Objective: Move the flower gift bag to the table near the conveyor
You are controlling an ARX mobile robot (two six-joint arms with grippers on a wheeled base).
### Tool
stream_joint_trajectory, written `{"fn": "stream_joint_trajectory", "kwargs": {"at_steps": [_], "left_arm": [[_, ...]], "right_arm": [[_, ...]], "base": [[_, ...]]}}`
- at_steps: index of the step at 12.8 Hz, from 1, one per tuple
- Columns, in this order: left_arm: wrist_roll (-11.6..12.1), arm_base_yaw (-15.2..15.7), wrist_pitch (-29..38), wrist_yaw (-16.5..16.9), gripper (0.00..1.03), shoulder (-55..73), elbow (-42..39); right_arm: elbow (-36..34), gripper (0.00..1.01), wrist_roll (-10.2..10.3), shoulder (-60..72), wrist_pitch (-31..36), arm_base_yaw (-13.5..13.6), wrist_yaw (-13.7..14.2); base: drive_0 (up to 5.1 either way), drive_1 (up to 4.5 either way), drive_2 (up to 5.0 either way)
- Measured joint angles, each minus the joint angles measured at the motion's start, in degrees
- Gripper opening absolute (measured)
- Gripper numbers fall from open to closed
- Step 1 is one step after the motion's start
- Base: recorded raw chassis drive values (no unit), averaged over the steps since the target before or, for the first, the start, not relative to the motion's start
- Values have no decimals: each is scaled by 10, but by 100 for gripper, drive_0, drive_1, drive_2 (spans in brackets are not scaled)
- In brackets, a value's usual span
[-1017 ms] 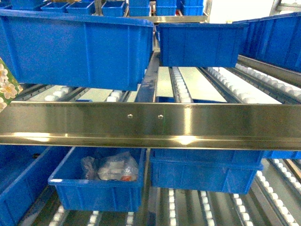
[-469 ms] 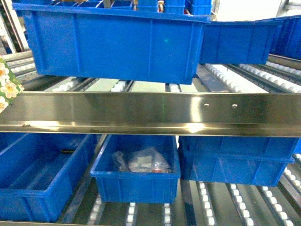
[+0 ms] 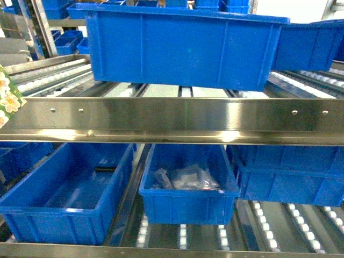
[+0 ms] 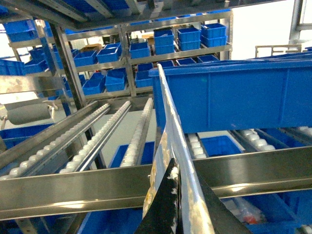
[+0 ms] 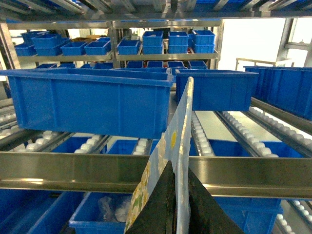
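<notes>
Left gripper point(image 4: 176, 214): you have it pinching the flower gift bag point(image 4: 173, 161) edge-on, dark fingers pressed against both faces.
Right gripper point(image 5: 176, 209): likewise pinching the bag's edge.
Bag: held aloft between both grippers, long axis rising up and away; only a floral corner shows at head view's left edge.
Conveyor point(image 3: 177, 119): directly ahead, steel rail, blue bins point(image 3: 183, 45).
Counter: not in view; you likely must turn away to find it.

**Setting: warehouse or parts-storage facility**

Steel-framed conveyor point(image 3: 48, 75) lanes of small white rollers slope across stacked levels. Blue plastic bins point(image 3: 183, 48) sit on the lanes; 1 holds bagged parts point(image 3: 185, 179). Background shelving point(image 5: 146, 46) carries rows of further blue bins.
</notes>
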Motion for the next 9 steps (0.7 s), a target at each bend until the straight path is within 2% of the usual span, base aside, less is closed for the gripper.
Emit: {"fn": "stream_joint_trajectory", "kwargs": {"at_steps": [5,9], "left_arm": [[0,0,-1,0,2,0,0],[0,0,-1,0,2,0,0]], "right_arm": [[0,3,0,0,0,0,0],[0,3,0,0,-3,0,0]], "base": [[-489,140,337],[-485,255,255]]}}
